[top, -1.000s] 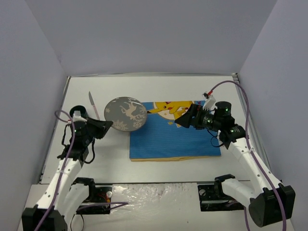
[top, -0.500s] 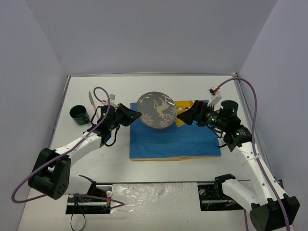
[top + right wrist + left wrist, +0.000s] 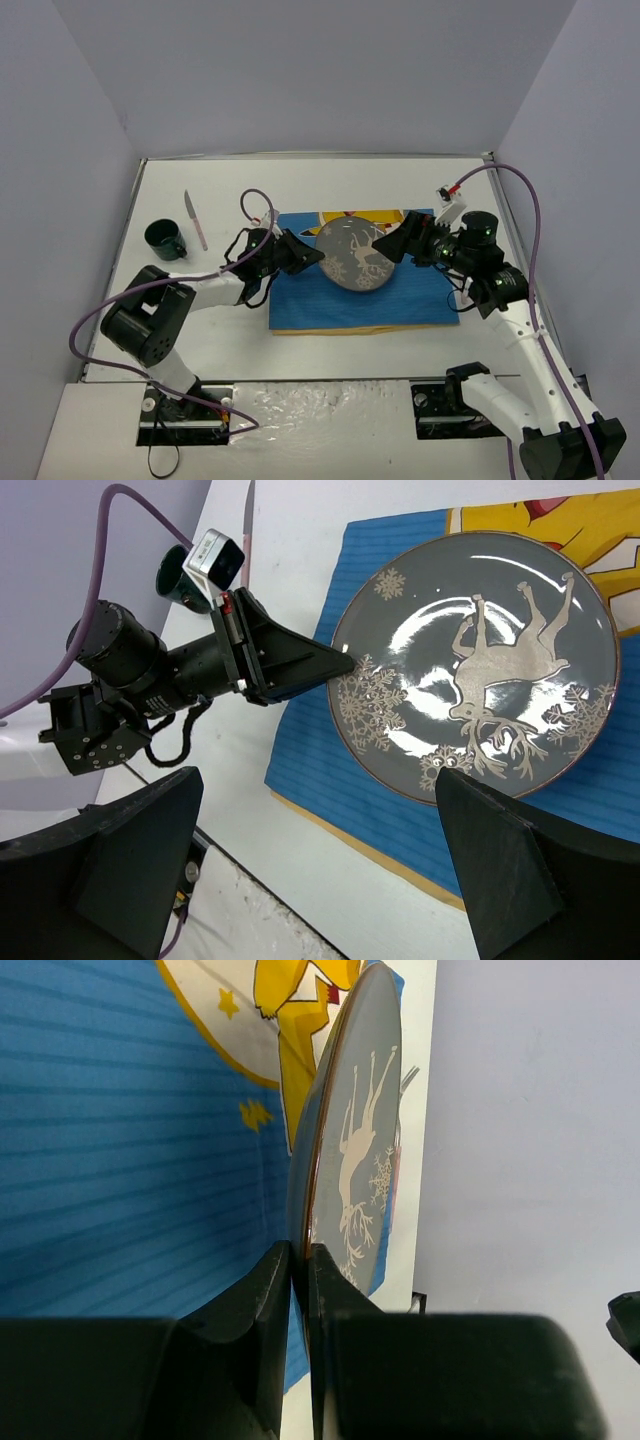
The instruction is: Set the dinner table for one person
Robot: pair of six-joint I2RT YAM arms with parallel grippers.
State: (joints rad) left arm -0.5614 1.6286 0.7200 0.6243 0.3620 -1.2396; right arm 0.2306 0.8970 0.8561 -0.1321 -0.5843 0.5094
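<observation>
A grey plate point(image 3: 357, 254) with a pale reindeer and snowflakes hangs tilted over the blue cartoon-print placemat point(image 3: 340, 300) on the white dinner table point(image 3: 230, 190). My left gripper point(image 3: 318, 257) is shut on the plate's left rim. In the left wrist view the plate point(image 3: 355, 1130) stands edge-on, pinched between the two black fingers of the left gripper point(image 3: 303, 1250). My right gripper point(image 3: 396, 243) is open just right of the plate, holding nothing. The right wrist view looks down on the plate point(image 3: 480, 660) between the right gripper's point(image 3: 318, 780) wide-spread fingers.
A dark green mug point(image 3: 163, 238) stands at the table's left side, with a pink-handled knife point(image 3: 195, 220) lying just right of it. Grey walls close the table in on three sides. Both arm bases are at the near edge.
My left arm has carried the plate rightward from beside the mug to over the middle of the placemat. The right gripper has stayed open near the mat's right side.
</observation>
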